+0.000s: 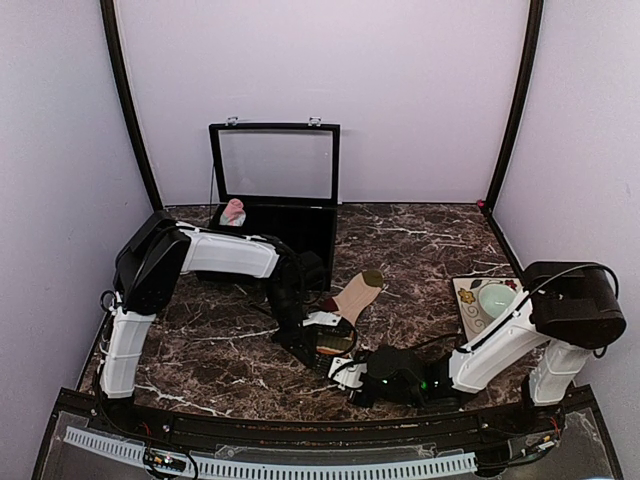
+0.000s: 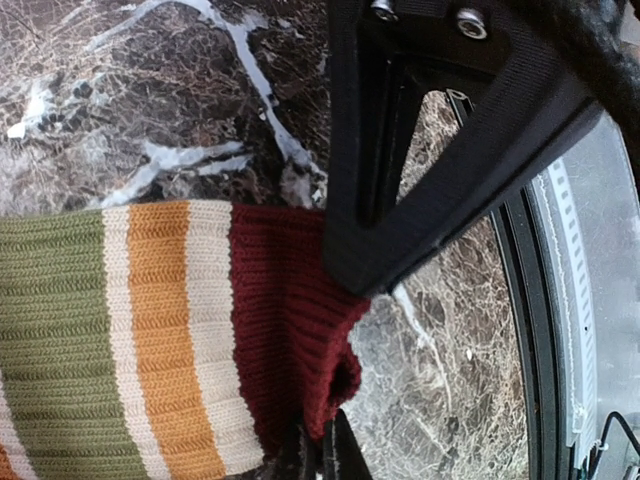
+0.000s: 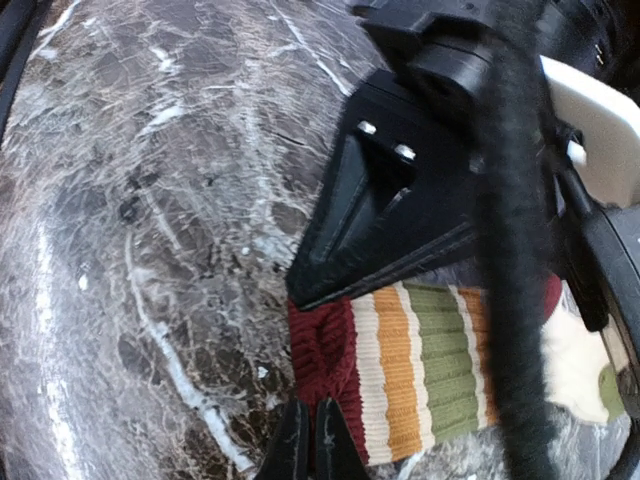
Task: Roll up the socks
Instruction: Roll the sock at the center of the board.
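Left tool closed, pinching maroon cuff of striped sock; right tool closed on cuff's other corner, lower centre of marble desk.

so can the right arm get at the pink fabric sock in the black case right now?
Probably not. The pink fabric sock sits in the open black case at the back left, the left arm lies across the way, and the right pincer is shut on the striped knit sock.
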`<action>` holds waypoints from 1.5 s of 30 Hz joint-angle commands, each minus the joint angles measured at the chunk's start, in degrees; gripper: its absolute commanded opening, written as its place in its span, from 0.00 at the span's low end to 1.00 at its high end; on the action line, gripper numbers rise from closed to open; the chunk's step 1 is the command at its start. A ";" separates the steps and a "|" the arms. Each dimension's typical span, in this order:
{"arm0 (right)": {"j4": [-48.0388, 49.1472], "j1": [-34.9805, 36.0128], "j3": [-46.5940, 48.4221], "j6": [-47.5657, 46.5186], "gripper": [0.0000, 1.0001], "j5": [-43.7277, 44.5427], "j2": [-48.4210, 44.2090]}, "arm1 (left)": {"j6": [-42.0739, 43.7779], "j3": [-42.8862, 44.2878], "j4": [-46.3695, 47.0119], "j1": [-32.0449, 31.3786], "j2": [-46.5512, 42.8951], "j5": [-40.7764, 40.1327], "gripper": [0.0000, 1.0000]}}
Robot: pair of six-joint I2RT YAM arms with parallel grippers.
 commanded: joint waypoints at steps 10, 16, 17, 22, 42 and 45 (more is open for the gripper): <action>-2.19 -3.05 -1.01 18.58 0.00 -2.17 -2.35 | -7.31 -7.26 6.49 3.07 -6.98 -3.96 0.42; -6.99 -7.56 -1.80 29.06 0.00 -10.24 -4.99 | -8.86 -19.24 14.82 4.07 -20.04 -4.85 0.47; -7.27 -8.67 -1.87 30.83 0.00 -11.98 -5.03 | -8.60 -19.63 14.61 4.08 -20.97 -4.92 0.48; -11.15 -14.00 0.83 37.39 0.00 -22.15 -2.82 | -7.95 -20.41 15.40 3.62 -22.27 -4.51 0.48; -33.59 -24.02 16.27 45.62 0.00 -43.79 5.82 | 2.09 -23.77 33.19 -6.88 -23.69 -17.52 0.41; -34.67 -24.56 16.40 46.56 0.00 -43.63 5.66 | 3.69 -26.44 37.46 -6.90 -24.13 -20.95 0.40</action>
